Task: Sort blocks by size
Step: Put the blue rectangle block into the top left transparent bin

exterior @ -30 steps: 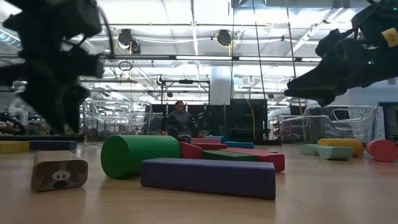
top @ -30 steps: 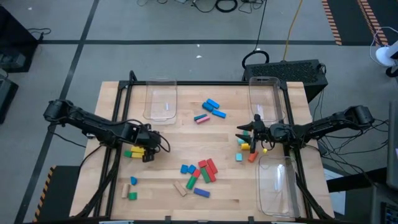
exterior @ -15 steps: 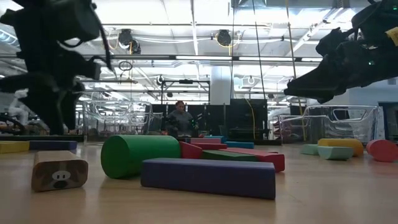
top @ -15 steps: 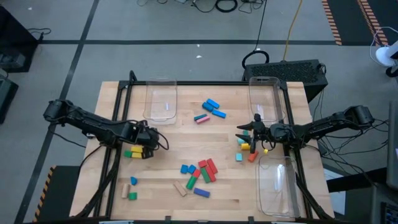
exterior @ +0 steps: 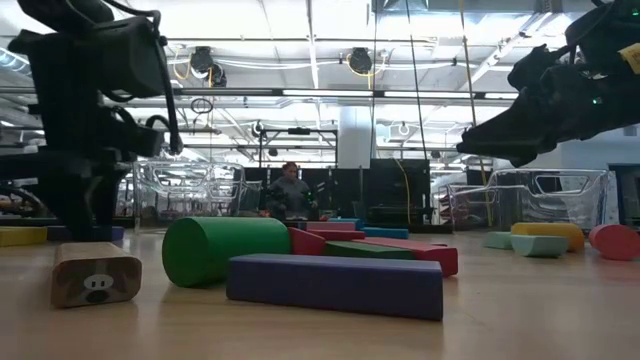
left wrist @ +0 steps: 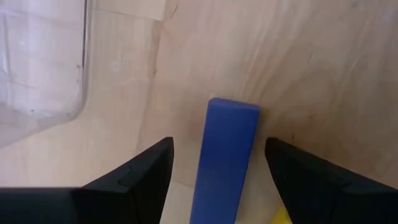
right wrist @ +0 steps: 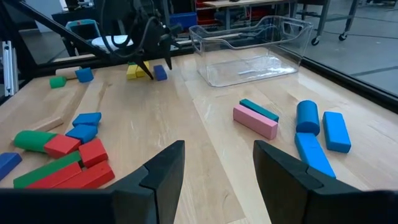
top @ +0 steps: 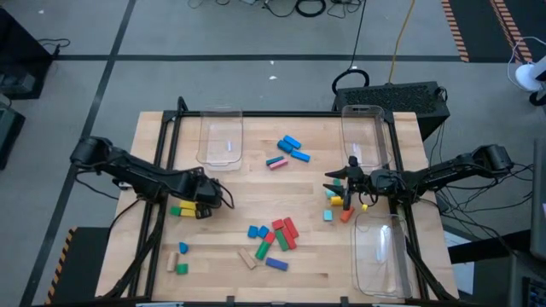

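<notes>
The left gripper [left wrist: 214,180] has been lowered over the long blue wooden bar [left wrist: 225,158] at middle left of the high view; its fingers are spread astride it, so a grasp seems imminent. The right gripper [right wrist: 217,168], spread, has not moved.

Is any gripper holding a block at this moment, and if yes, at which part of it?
Nothing is held. The open left gripper straddles a blue bar without touching; the open right gripper is empty.

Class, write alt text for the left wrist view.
A blue bar block lies on the wooden table between the left gripper's open jaws, neither touching it. A clear bin's corner shows beyond, and a yellow block's edge beside the bar.
</notes>
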You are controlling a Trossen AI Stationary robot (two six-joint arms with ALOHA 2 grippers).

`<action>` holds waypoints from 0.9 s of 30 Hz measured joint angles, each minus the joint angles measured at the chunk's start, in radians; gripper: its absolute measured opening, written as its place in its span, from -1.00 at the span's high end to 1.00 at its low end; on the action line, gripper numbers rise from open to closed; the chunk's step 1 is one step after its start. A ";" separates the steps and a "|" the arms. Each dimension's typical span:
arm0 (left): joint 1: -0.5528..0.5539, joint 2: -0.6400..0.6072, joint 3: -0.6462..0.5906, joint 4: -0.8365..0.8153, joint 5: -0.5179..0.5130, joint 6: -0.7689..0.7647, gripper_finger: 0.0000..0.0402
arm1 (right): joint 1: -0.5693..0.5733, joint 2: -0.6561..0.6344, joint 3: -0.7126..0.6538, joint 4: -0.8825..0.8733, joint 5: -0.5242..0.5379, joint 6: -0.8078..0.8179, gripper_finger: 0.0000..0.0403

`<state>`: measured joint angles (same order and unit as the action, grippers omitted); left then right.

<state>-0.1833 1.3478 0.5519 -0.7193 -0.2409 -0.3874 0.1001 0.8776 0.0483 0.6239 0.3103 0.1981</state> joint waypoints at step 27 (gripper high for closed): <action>0.025 -0.010 0.300 -0.212 0.015 -0.016 0.50 | 0.000 0.000 0.000 0.016 -0.002 0.132 0.50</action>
<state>-0.1586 1.3374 0.8515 -0.9308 -0.2257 -0.4038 0.0998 0.8776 0.0486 0.6400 0.3081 0.3298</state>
